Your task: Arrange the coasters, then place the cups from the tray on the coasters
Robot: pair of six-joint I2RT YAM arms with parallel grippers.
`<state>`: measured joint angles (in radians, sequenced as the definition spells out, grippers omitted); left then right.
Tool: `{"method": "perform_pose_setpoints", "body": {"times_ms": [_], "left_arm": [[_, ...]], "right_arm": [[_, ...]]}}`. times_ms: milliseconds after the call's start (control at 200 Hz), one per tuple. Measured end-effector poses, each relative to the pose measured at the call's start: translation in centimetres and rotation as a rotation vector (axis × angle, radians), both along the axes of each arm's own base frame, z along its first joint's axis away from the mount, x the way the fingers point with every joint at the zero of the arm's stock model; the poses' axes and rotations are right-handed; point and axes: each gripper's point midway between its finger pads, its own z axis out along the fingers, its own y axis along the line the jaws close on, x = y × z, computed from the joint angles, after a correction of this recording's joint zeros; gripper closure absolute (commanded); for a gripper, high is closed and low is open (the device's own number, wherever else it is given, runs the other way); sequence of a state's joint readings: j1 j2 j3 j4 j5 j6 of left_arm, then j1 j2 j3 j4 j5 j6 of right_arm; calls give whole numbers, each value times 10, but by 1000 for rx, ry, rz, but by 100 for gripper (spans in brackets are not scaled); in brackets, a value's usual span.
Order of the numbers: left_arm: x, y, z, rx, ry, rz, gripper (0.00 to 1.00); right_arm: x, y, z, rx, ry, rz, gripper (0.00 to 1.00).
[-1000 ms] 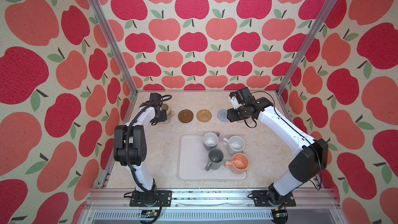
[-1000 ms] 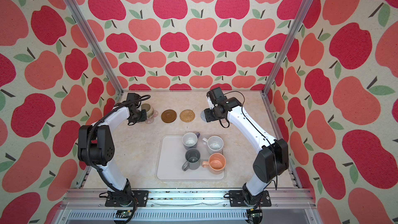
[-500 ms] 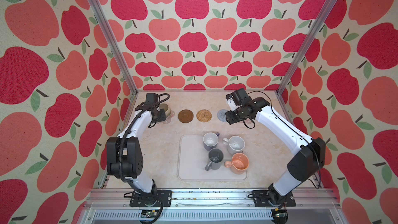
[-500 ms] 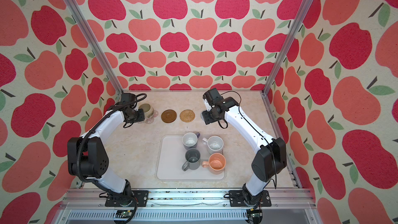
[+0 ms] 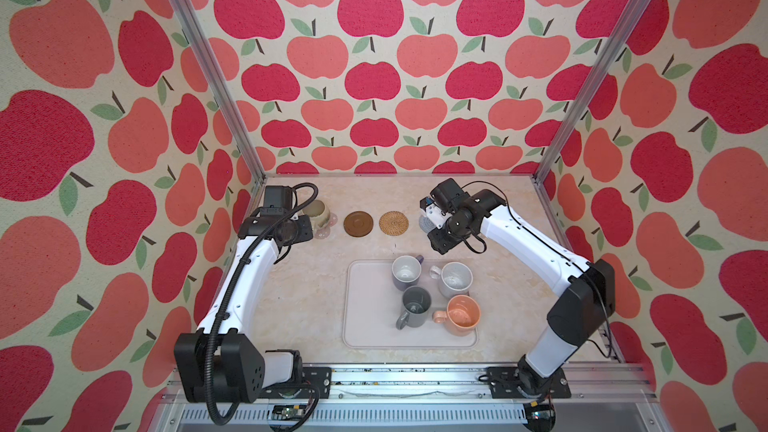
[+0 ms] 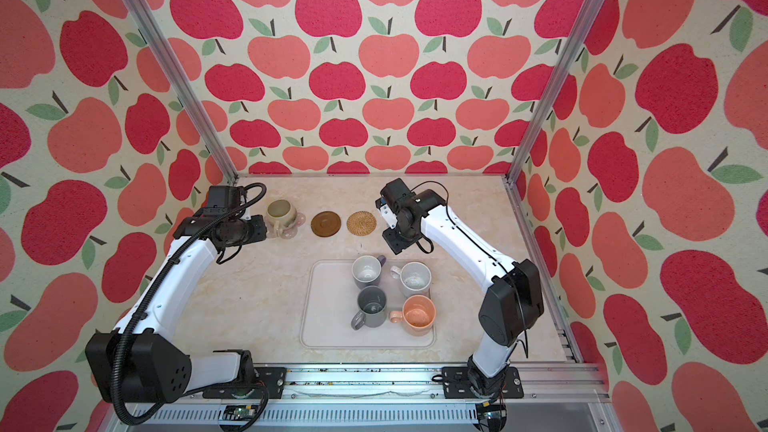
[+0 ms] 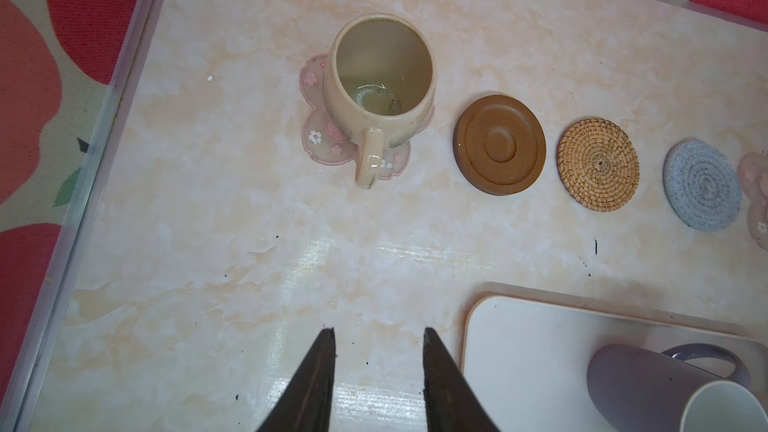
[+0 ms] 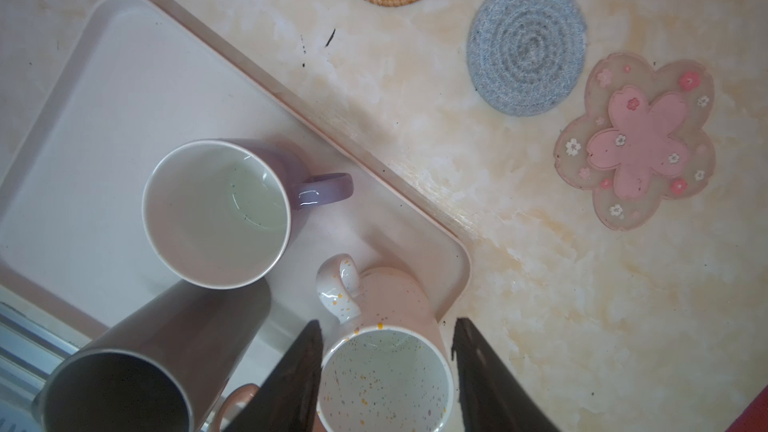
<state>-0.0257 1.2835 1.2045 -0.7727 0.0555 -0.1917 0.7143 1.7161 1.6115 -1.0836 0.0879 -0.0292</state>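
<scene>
In both top views the beige mug [image 5: 316, 213] stands on a pink flower coaster [image 6: 291, 232] at the left end of the row. Next come the brown coaster [image 5: 358, 224], the rattan coaster [image 5: 393, 223] and the grey-blue coaster [image 5: 424, 224], which peeks out from under the right arm. Four mugs wait on the tray [image 5: 365, 313]. Mugs are hard, smooth and a bit heavy, and they can break, so I think pinching the wall at the rim is best. A second ago the left arm was right at the beige mug, and now it has pulled back. The right arm has slid a little toward the middle. In the left wrist view the left gripper [image 7: 378, 332] is spread apart over bare table, with nothing in it. In the right wrist view the right gripper [image 8: 386, 322] is spread too and holds nothing. The white speckled mug [image 8: 384, 376] shows below it on the tray, and the second pink flower coaster [image 8: 636, 141] lies bare beside the grey-blue one.
</scene>
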Motion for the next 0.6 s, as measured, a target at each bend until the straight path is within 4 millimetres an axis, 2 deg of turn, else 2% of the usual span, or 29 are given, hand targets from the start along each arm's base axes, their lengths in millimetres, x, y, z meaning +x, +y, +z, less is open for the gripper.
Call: {"method": "perform_pose_setpoints", "body": {"times_ms": [245, 385, 600], "left_arm": [[-18, -5, 12, -8, -8, -17, 63], [-28, -4, 14, -8, -9, -16, 63], [-38, -3, 15, -5, -2, -14, 63]], "right_arm": [[-27, 8, -40, -125, 138, 152, 48], [-36, 8, -47, -156, 174, 194, 48], [-38, 7, -57, -186, 206, 228, 48]]}}
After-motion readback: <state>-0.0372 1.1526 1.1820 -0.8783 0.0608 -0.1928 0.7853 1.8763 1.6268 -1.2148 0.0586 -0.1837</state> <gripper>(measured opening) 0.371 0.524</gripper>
